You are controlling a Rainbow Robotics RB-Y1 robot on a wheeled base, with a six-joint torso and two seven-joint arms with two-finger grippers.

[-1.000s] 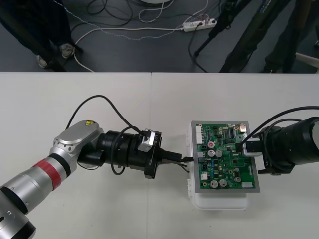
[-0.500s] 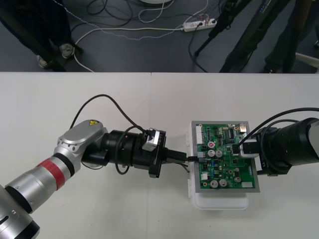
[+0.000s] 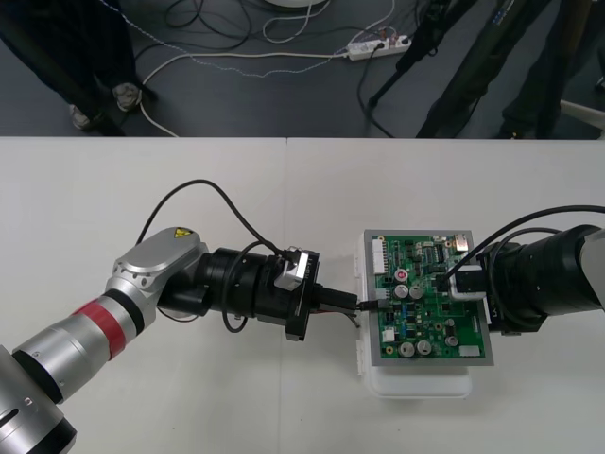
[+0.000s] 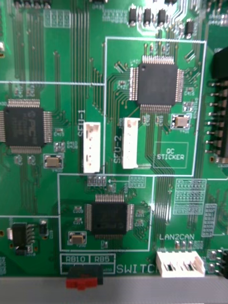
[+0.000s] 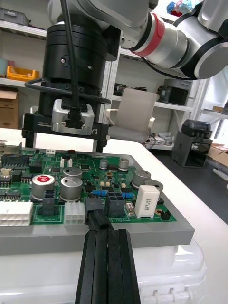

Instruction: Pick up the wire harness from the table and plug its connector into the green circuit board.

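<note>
Plug (image 5: 96,219) in L gripper (image 5: 107,233), at board (image 3: 437,314) edge

Light table (image 3: 142,180), dark floor (image 3: 312,104) beyond; white cables (image 3: 227,55), power strip (image 3: 378,45) on it

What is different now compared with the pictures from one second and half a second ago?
The left pincer, shut on the plug, moved right, toward the green circuit board; the plug now reaches the board's left edge. The right pincer crept slightly left over the board's right side. The board stayed in place.
</note>
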